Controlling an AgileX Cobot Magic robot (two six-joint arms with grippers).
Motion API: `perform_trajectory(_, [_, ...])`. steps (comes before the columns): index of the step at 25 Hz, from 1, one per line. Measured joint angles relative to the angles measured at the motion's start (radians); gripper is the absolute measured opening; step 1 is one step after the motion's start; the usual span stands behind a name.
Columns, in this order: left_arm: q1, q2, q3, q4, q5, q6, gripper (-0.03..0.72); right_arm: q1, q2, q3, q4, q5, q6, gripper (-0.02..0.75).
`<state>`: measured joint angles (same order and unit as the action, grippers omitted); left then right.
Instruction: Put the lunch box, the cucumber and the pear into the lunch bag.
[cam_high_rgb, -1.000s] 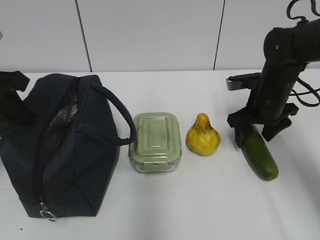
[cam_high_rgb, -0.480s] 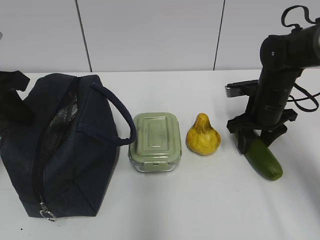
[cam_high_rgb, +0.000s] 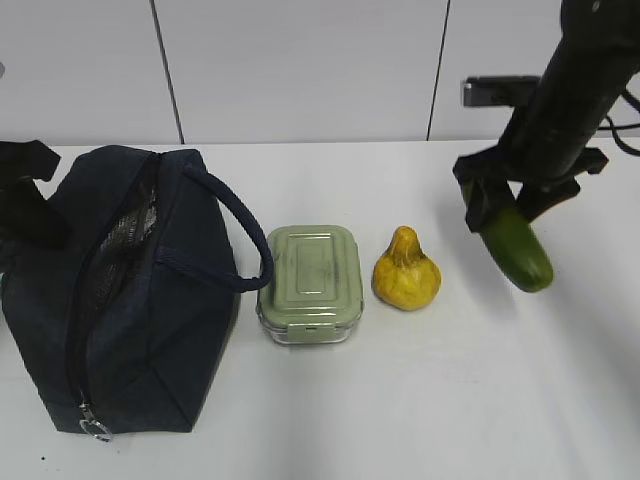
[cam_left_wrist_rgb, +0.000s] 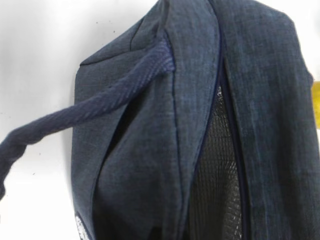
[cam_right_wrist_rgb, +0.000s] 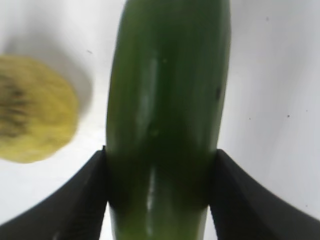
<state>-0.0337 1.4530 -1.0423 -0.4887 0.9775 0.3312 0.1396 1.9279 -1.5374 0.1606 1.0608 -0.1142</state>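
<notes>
The right pincer clamps the cucumber above the table; the pear and lunch box sit between it and the lunch bag. The left pincer is shut.

R arm: matte black, rounded links; black cable looped at R edge; dark box mounted near wrist. Fingers: flat black, wedge-shaped.

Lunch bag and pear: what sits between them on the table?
The lunch box sits between the lunch bag and the pear, in the exterior view.
</notes>
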Motion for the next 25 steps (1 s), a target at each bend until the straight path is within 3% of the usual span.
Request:
perform_trajectory(5, [0.000, 0.000, 0.000, -0.019, -0.016, 0.000, -0.014, 0.011, -0.112, -0.023, 0.389, 0.011, -0.160, 0.434])
perform_trajectory(10, [0.000, 0.000, 0.000, -0.040, -0.029, 0.000, -0.014, 0.124, -0.135, -0.027, 0.772, -0.007, -0.336, 0.434])
perform_trajectory(14, [0.000, 0.000, 0.000, -0.043, -0.034, 0.000, -0.014, 0.262, -0.127, -0.027, 0.925, -0.121, -0.426, 0.434])
perform_trajectory(18, [0.000, 0.000, 0.000, -0.047, -0.038, 0.000, -0.014, 0.361, -0.078, -0.029, 1.006, -0.239, -0.490, 0.433])
perform_trajectory(25, [0.000, 0.000, 0.000, -0.051, -0.043, 0.000, -0.014, 0.415, 0.028, -0.029, 1.216, -0.346, -0.654, 0.433])
